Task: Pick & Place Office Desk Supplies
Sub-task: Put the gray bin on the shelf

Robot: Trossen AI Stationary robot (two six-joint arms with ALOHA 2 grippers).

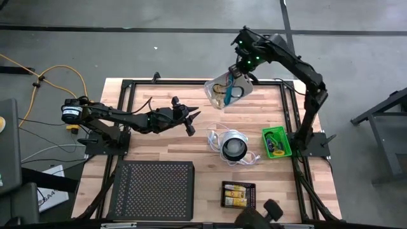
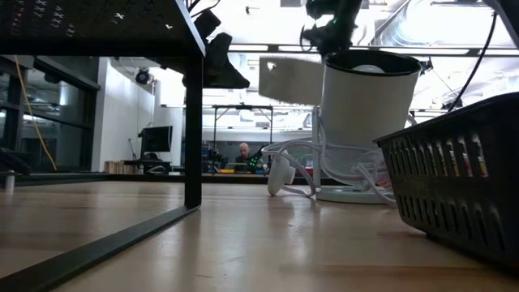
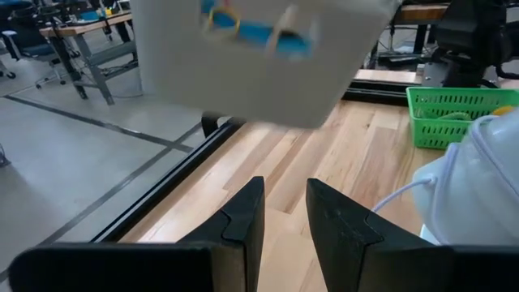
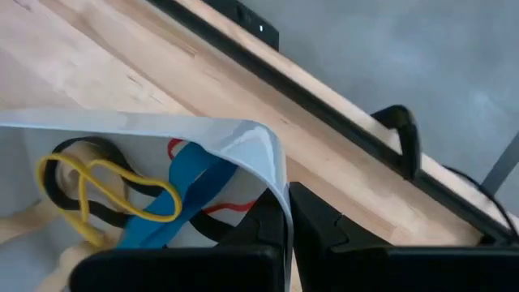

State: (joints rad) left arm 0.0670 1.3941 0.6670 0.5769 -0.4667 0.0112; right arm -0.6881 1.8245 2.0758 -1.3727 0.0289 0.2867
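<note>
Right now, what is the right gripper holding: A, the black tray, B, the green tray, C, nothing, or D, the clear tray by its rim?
D: the right gripper is shut on the rim of the clear tray, lifted over the table's far edge with yellow and blue bands inside, while the green tray and black tray sit on the table.
</note>
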